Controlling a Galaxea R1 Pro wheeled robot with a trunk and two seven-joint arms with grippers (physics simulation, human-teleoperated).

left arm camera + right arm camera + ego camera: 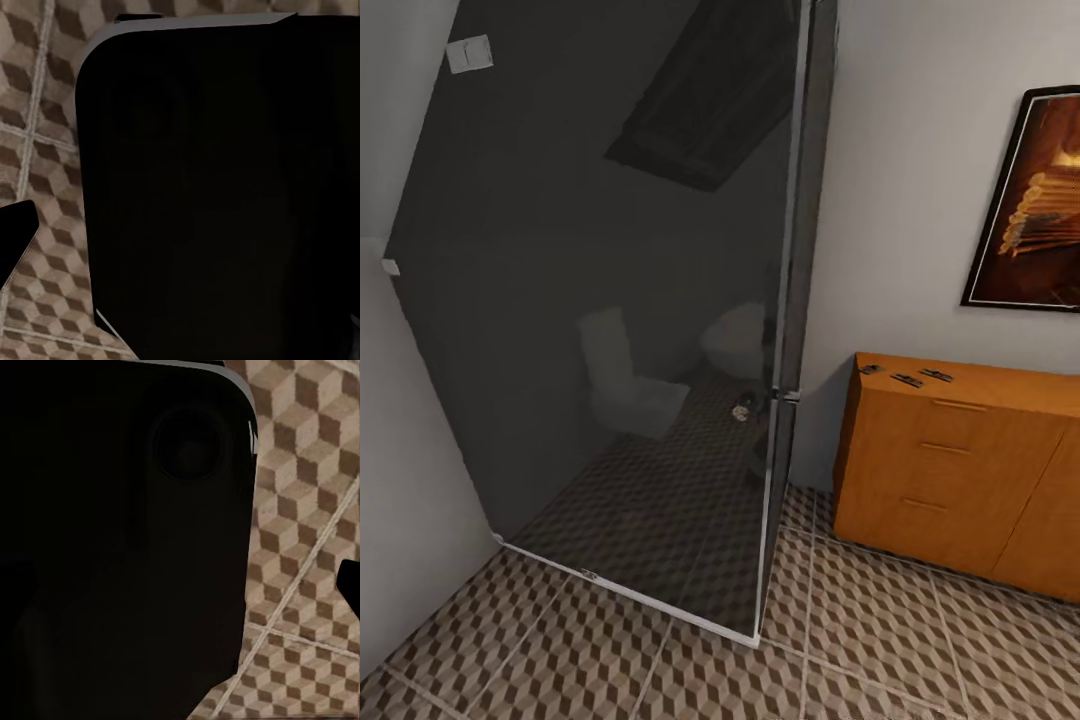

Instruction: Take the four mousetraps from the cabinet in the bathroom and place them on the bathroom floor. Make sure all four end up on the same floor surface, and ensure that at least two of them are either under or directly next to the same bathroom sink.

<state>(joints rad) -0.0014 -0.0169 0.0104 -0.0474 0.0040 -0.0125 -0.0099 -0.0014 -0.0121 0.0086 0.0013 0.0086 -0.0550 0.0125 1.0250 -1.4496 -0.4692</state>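
Observation:
The orange-brown cabinet (960, 470) stands against the wall at the right of the head view, drawers shut. On its top near the left end lie three small dark mousetraps (906, 380); I cannot make out a fourth. The cube-patterned bathroom floor (880, 640) spreads in front of it. In the left wrist view, my left gripper (187, 277) hangs over the tiles, one dark fingertip (19, 236) at the frame's edge, jaws wide apart. One fingertip (351, 581) of my right gripper (180, 585) shows at the right wrist view's edge, nothing held.
A tall dark glass shower screen (620, 330) with a metal frame stands left of the cabinet, reflecting a toilet. A framed picture (1030, 200) hangs above the cabinet. A grey wall (410, 500) closes the left. My black body (225, 187) blocks much of both wrist views.

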